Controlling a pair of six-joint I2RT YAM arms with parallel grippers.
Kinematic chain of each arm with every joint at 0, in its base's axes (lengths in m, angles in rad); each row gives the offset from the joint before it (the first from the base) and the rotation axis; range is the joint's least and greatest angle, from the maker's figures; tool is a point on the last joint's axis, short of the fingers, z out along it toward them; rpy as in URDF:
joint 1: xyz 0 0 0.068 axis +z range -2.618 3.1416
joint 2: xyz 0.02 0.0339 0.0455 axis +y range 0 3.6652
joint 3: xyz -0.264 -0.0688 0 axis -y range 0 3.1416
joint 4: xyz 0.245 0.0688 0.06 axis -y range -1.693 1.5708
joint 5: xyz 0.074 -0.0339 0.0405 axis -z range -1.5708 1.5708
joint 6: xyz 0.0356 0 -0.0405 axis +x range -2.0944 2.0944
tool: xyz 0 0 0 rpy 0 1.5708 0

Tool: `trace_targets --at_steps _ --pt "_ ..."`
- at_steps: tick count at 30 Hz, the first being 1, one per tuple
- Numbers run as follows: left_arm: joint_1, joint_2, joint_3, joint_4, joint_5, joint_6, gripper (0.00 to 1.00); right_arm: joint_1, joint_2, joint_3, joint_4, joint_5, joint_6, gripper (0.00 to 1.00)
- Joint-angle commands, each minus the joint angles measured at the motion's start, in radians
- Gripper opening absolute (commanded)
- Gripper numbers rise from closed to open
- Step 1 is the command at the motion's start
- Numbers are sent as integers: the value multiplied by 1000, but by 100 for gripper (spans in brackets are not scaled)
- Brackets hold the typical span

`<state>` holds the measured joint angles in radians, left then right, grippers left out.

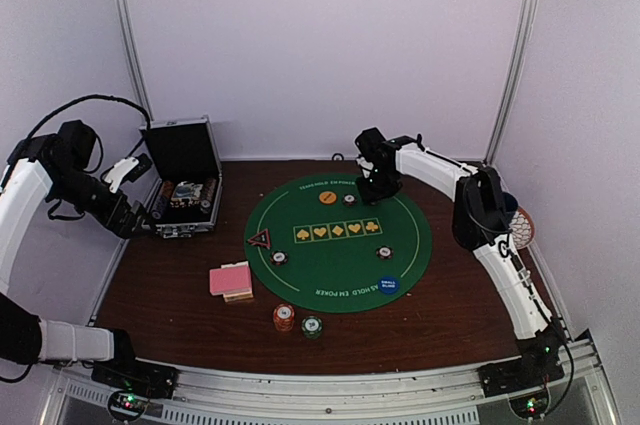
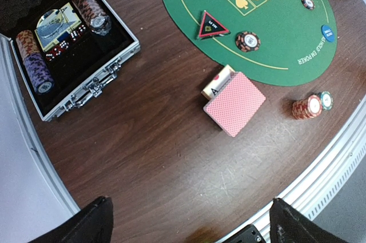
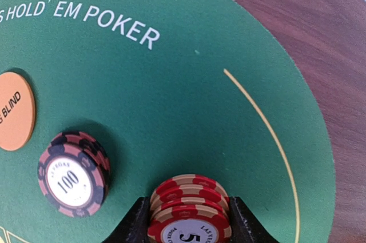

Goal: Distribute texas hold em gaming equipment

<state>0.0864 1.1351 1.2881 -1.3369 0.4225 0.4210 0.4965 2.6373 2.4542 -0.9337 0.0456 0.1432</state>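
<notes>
Between the right fingers (image 3: 137, 223) sits a short stack of red-and-cream chips (image 3: 189, 208), gripped on both sides with the fingers closed to the width of a chip. The frame edge cuts off the bottom of the stack, so I cannot tell whether it rests on the green mat (image 3: 171, 83) or hangs just above it. Just to the left of those fingers lies a short stack of black-and-red chips (image 3: 71, 174) marked 100. Further left is the orange blind disc (image 3: 14, 111).

The left fingers (image 2: 94, 220) are spread wide and hold nothing, hovering above the bare bench (image 2: 143, 157). Ahead of them lies the pink-backed deck (image 2: 234, 103) with a face-up card half under it. Ahead and to their left is the open case (image 2: 68, 54), which has chip rolls in it. To their right, near the bench edge, stand an orange chip stack (image 2: 307, 107) and a green chip (image 2: 326, 100), close together. The red triangle (image 2: 211, 24) rests on the mat's rim beyond the deck.

The main risk is at the release. If the right fingers open while the stack is off the mat or tilted, the chips would probably drop, slide apart and roll. A sideways drift to the left could nudge the 100 chips out of place. An uneven release could drag the top chips along on one finger and shear the stack.
</notes>
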Motion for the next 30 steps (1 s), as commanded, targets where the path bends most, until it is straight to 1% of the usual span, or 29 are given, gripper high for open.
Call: trace_targets --at_steps 1,5,6,9,10,13,17,20,23,26,28,30 --pt "6 3 20 3 -4 15 97 -12 29 43 22 -29 21 49" --pt "6 4 21 3 -5 15 97 -15 25 50 17 -43 18 61" --pt "6 3 22 3 -5 15 97 -15 20 51 14 -43 17 63" --pt "6 3 24 2 -3 13 98 -15 -11 50 6 -43 14 64" --pt "6 2 25 3 -1 12 97 -14 -24 51 2 -65 12 64" --pt "6 -4 27 2 -1 10 98 -8 -87 38 -6 -66 9 64" --pt "6 -13 29 2 -2 9 98 32 -211 -45 7 -50 -4 64" --pt "6 -19 30 4 1 7 98 103 -331 -165 34 -17 -23 64" --pt "6 -21 25 2 6 5 98 223 -464 -316 67 2 -45 66" --pt "6 -23 22 3 6 7 98 364 -556 -459 99 -22 -59 69" --pt "6 -23 22 3 8 7 97 455 -587 -528 99 -42 -63 72" --pt "6 -26 22 3 9 8 98 531 -603 -577 96 -103 -59 76"
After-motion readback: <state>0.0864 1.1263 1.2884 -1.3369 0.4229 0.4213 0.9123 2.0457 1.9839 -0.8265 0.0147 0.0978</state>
